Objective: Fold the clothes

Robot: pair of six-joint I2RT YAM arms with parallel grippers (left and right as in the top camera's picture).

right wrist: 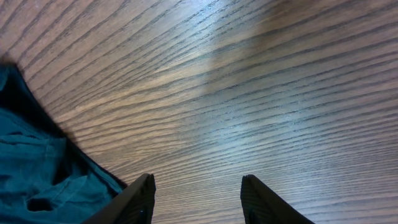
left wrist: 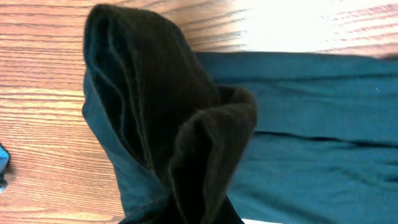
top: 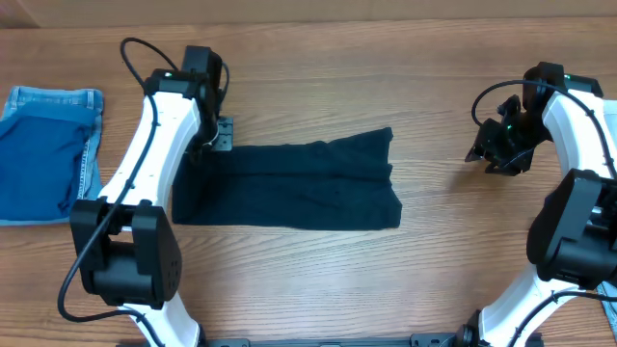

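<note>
The dark garment (top: pixel 289 188) lies flat near the centre of the table (top: pixel 386 77), its long axis running from 9 o'clock to 3 o'clock in the overhead view. It forms a rough rectangle. The 3 o'clock end is uneven and flares slightly wider toward 12 o'clock. The left tool (top: pixel 221 135) sits at the garment's 10 o'clock corner and is closed on the fabric. In the left wrist view its fingers are hidden behind a raised peak of cloth that stands up from the flat part in two soft, rounded folds. The right tool (top: pixel 496 154) stands well apart from the garment, off its 3 o'clock end, so the cloth lies toward 9 o'clock from it. Its jaws are parted with nothing between them. The right wrist view shows only bare wood under the fingertips and a rumpled edge of the garment at 8 o'clock. The left arm is therefore the nearer one and already has hold. By judgement, a fold along the long axis calls for the held end to be carried toward 3 o'clock, or for the right tool to travel toward 9 o'clock and take the far end. The fabric is thin, matte, plain and very dark, near black, and reads teal-tinted in the wrist views. It drapes limply and is likely to sag and crease when lifted. The table is smooth, light brown wood with a pronounced straight grain. A folded blue denim piece (top: pixel 43 159) lies at the 9 o'clock edge of the table, clear of both arms
</note>
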